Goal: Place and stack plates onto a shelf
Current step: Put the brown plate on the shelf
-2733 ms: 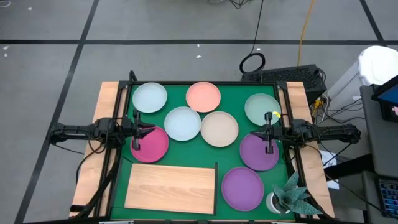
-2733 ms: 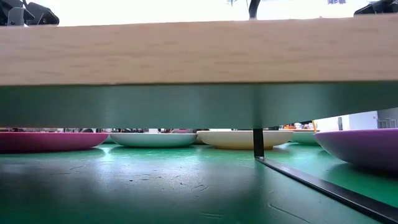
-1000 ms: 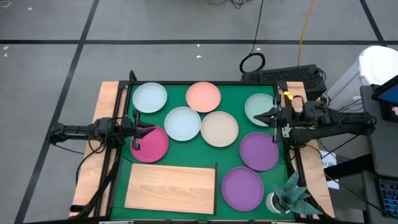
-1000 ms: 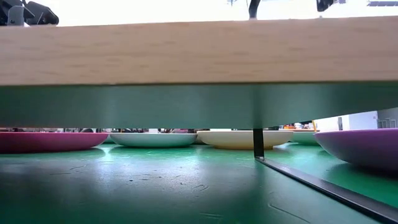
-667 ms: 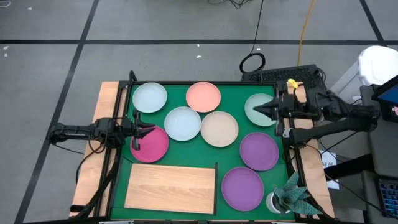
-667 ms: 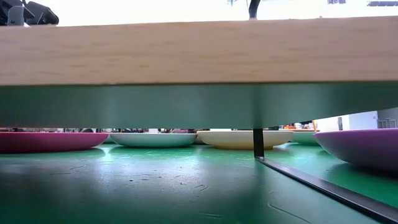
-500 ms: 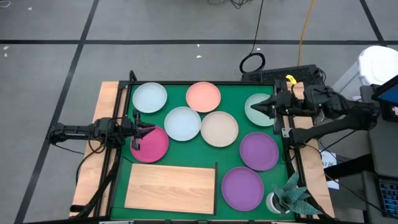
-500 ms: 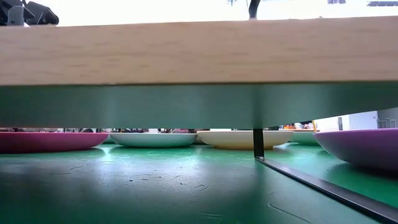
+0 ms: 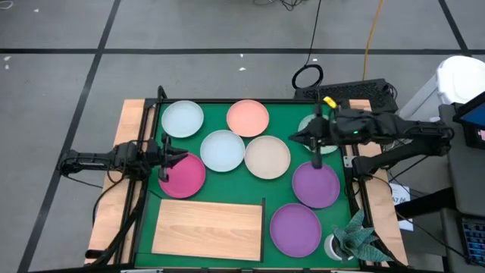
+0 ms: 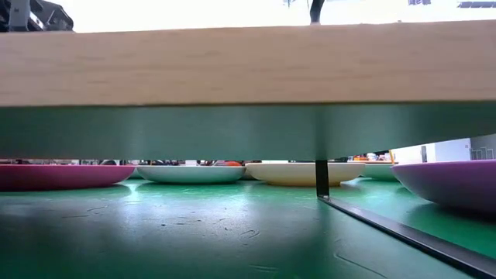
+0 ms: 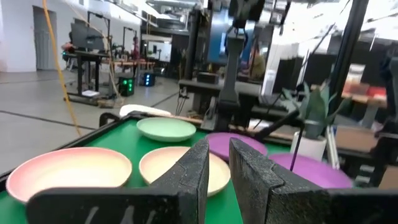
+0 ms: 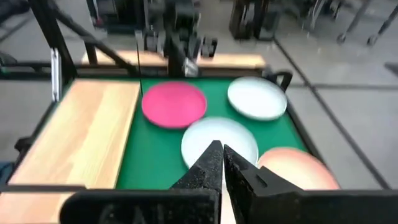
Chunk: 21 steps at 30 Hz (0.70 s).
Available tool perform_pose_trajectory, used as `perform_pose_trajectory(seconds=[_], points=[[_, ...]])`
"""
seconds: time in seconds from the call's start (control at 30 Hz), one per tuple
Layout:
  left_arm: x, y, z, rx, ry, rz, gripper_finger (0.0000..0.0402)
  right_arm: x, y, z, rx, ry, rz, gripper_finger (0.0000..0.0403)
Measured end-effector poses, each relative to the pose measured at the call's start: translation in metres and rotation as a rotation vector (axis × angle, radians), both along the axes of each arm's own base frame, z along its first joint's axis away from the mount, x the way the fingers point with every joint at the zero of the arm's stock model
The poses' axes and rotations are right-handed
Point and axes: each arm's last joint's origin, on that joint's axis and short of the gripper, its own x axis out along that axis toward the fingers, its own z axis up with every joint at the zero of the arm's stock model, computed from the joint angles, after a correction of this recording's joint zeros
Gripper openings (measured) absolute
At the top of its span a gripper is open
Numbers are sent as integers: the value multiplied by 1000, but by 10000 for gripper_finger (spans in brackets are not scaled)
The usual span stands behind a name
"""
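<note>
Reaching over the far-right green plate, the right gripper hangs with jaws shut and empty; the left gripper waits, jaws slightly parted, beside the magenta plate. The shelf lies bare near.

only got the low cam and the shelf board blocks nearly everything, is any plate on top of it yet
observer: No. From above, the shelf has a bare top; all eight plates lie on the green mat.
operator: where's the right pincer
observer: The right pincer is shut and empty, above the mat close beside the beige plate.
operator: and the left one
observer: The left pincer hangs over the edge of the magenta plate, holding nothing.
</note>
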Motion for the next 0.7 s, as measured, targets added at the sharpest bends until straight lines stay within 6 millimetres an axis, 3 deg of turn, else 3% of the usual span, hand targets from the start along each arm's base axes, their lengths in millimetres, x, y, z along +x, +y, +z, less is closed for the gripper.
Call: perform_pose_trajectory(seconds=[0.27, 0.53, 0.7], points=[[-1, 0, 20, -9, 44, -12, 64, 21, 1, -43, 43, 122, -29, 0], [2, -3, 72, -1, 167, -34, 9, 31, 2, -90, 100, 97, -58, 0], [8, -5, 114, 10, 191, -53, 5, 32, 2, -119, 107, 112, -64, 0]])
